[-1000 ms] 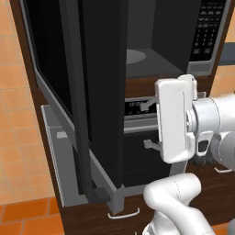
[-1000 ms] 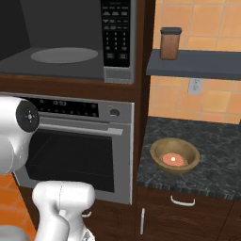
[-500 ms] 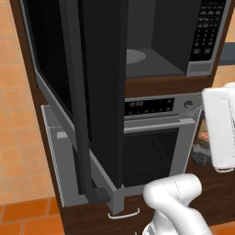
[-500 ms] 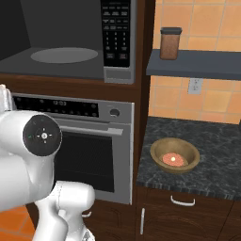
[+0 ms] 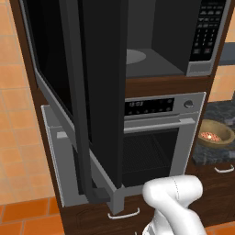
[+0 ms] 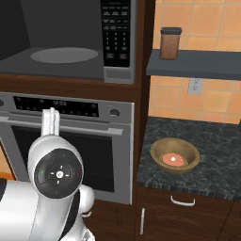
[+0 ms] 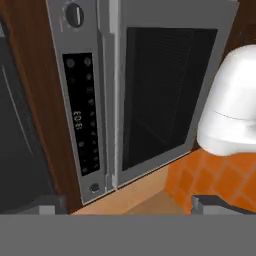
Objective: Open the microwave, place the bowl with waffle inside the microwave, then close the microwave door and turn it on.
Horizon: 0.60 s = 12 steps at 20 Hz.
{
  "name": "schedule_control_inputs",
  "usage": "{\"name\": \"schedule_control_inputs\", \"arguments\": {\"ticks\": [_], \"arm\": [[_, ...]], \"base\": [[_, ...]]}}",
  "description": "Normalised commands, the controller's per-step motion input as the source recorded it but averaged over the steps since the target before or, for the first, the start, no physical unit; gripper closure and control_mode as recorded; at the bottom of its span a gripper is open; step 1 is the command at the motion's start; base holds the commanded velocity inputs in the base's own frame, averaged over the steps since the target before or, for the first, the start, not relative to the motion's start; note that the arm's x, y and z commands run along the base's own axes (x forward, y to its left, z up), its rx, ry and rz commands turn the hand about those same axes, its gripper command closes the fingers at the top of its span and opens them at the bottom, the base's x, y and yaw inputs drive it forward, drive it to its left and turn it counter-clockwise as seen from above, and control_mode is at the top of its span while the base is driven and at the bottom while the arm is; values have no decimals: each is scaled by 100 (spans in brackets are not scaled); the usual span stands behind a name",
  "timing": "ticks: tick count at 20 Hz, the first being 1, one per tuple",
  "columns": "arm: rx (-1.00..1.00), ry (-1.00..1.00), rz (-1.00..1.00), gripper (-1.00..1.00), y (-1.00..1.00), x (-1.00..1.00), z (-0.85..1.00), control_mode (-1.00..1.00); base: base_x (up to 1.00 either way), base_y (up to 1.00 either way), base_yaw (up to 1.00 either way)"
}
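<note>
The microwave (image 5: 160, 46) stands open, its cavity and round turntable bare. The microwave door (image 5: 103, 87) is swung far out toward me on the left. In the right base view the microwave (image 6: 61, 56) shows its black keypad (image 6: 117, 33) on the right. To the right, on the dark counter, sits the tan bowl (image 6: 174, 156), also seen as the bowl (image 5: 214, 133), with the reddish waffle (image 6: 172, 159) inside. My gripper (image 7: 129, 206) is open with nothing between its fingertips (image 7: 48, 210). It faces the silver oven's front, far left of the bowl.
The silver oven (image 6: 70, 136) with its display strip and knobs sits under the microwave. A brown jar (image 6: 170, 43) stands on the grey shelf above the speckled counter (image 6: 212, 174). My white arm (image 6: 56, 172) fills the lower left of the right base view.
The hand has swung rightward from in front of the oven and out of the left base view. In the right base view the arm's round joint has moved right and lower. The gripper stays open.
</note>
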Motion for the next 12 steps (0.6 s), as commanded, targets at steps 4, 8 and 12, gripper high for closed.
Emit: {"name": "schedule_control_inputs", "arguments": {"ticks": [4,8,12], "arm": [[-12,0,-31,-100,-100,49,-49,-100],[-11,0,-25,-100,-100,60,-49,-100],[-6,0,-11,-100,-95,51,-51,-100]], "base": [[0,0,0],[0,0,0],[0,0,0]]}}
